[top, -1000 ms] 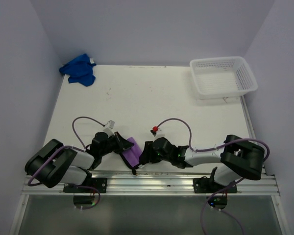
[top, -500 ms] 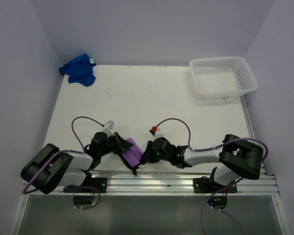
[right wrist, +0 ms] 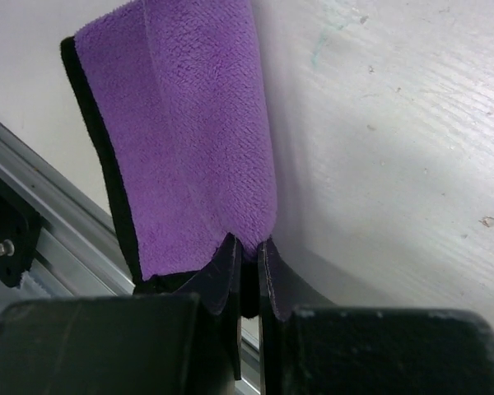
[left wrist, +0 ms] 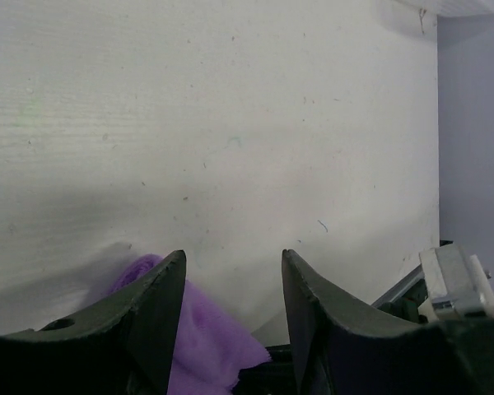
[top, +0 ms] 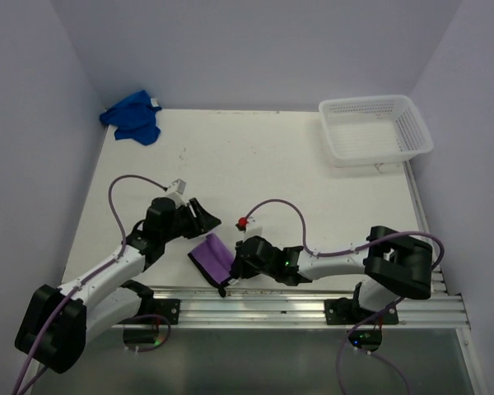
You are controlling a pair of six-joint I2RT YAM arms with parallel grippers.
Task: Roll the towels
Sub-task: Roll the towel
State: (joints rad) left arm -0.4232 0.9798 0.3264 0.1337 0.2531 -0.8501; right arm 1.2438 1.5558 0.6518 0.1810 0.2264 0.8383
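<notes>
The purple towel (top: 212,257) lies folded at the near edge of the table (top: 313,206), its length running leftward away from the right gripper (right wrist: 247,251), which pinches its end, while the left gripper (left wrist: 233,280) hangs spread and empty just beside its other end, and the blue towel (top: 133,117) sits well apart in the far left corner

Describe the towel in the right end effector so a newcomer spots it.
Look at the near edge of the white table, just ahead of the metal rail. The purple towel lies there, dark-edged, one end pinched in the right end effector. The blue towel sits crumpled in the far left corner instead.
</notes>
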